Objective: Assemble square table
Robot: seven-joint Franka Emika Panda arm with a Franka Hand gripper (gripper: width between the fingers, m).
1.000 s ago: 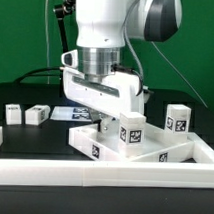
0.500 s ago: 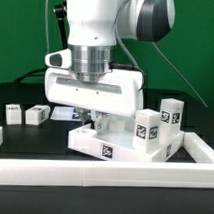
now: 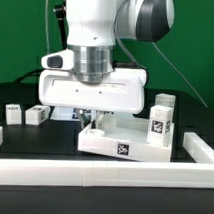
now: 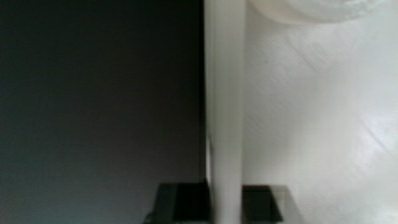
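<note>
The white square table top (image 3: 99,143) lies on the black table in front of the arm, turned so a tagged side wall faces the camera. My gripper (image 3: 94,122) reaches down onto its raised rim near the exterior view's left end and is shut on it. In the wrist view the rim (image 4: 226,120) runs as a thin white wall between the two dark fingers (image 4: 175,204) of the gripper (image 4: 221,205). Two white leg blocks (image 3: 160,123) stand upright on the top's right end. Two loose leg blocks (image 3: 13,113) (image 3: 36,115) lie at the far left.
The long white rail (image 3: 103,173) borders the workspace in front, with raised ends at both sides. The marker board (image 3: 63,112) lies flat behind the loose legs, partly hidden by my arm. A green backdrop closes the rear.
The wrist has turned with the table top in its grip. The top has swung round, and its near standing leg has moved toward the exterior view's right, the far one toward the left and back.
</note>
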